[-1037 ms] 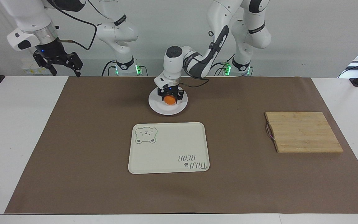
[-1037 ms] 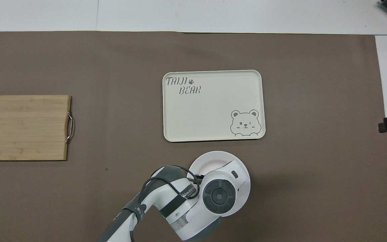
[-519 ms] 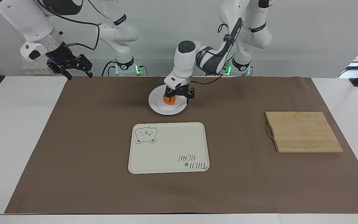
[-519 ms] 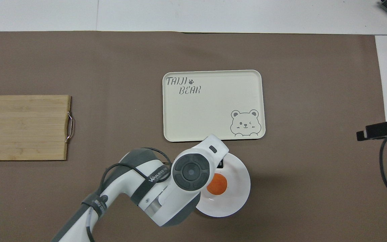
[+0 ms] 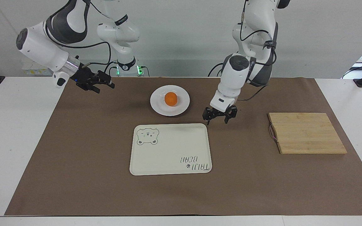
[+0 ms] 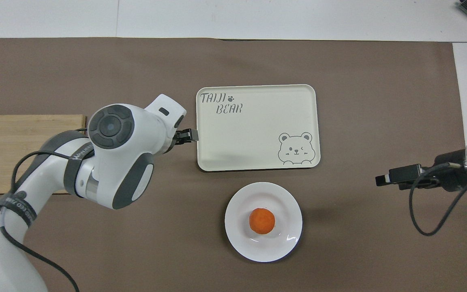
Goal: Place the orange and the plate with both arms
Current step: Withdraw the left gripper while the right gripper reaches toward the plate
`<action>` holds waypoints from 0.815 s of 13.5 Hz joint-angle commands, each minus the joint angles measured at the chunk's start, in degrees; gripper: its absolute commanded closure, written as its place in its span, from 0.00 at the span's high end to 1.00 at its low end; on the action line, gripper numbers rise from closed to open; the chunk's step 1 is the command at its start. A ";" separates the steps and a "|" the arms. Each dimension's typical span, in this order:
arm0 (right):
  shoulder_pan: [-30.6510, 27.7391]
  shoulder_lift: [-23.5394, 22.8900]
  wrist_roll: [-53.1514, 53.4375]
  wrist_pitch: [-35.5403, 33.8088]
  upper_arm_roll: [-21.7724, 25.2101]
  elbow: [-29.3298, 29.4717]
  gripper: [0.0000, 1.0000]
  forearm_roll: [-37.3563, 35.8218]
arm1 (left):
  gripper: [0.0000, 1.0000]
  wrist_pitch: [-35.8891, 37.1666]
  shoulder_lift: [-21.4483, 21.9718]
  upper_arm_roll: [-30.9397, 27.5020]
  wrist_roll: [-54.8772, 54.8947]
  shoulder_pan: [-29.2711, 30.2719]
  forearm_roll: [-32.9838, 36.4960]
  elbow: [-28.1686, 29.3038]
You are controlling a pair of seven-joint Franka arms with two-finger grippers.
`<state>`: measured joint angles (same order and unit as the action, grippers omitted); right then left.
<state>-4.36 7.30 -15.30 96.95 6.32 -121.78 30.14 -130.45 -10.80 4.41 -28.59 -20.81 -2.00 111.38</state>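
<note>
The orange [image 5: 171, 99] [image 6: 262, 221] sits alone in the middle of the white plate [image 5: 159, 106] [image 6: 284, 245], which lies on the brown mat close to the robots. My left gripper [image 5: 216, 120] hangs open and empty over the mat, beside the tray's corner and off to the plate's side toward the left arm's end. In the overhead view the left wrist hides most of it and only one fingertip [image 6: 189, 135] shows. My right gripper [image 5: 104, 86] [image 6: 391, 178] is open and empty over the mat's edge at the right arm's end, pointing toward the plate.
A cream tray with a bear drawing [image 5: 170, 150] [image 6: 258, 125] lies mid-mat, just farther from the robots than the plate. A bamboo cutting board [image 5: 306, 133] [image 6: 14, 134] lies at the left arm's end, partly covered by the left arm from above.
The left gripper let go of the orange on the plate, lifted off and swung toward the cutting board. The right gripper came lower and closer to the plate.
</note>
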 commanded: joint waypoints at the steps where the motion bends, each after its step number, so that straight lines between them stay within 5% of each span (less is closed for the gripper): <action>1: -0.04 2.98 -4.21 5.26 -0.43 -8.63 1.00 5.53 | 1.00 3.44 0.16 0.86 7.20 5.76 -0.02 -2.12; 11: 3.75 5.52 -12.65 14.50 -0.69 -26.39 1.00 23.99 | 1.00 23.46 4.73 0.42 26.92 18.08 -0.46 -13.71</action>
<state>-0.32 8.62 -26.76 110.46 5.67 -143.72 51.39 -112.23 -7.10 4.42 -3.56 -4.20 -2.03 100.53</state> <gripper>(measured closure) 0.000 0.000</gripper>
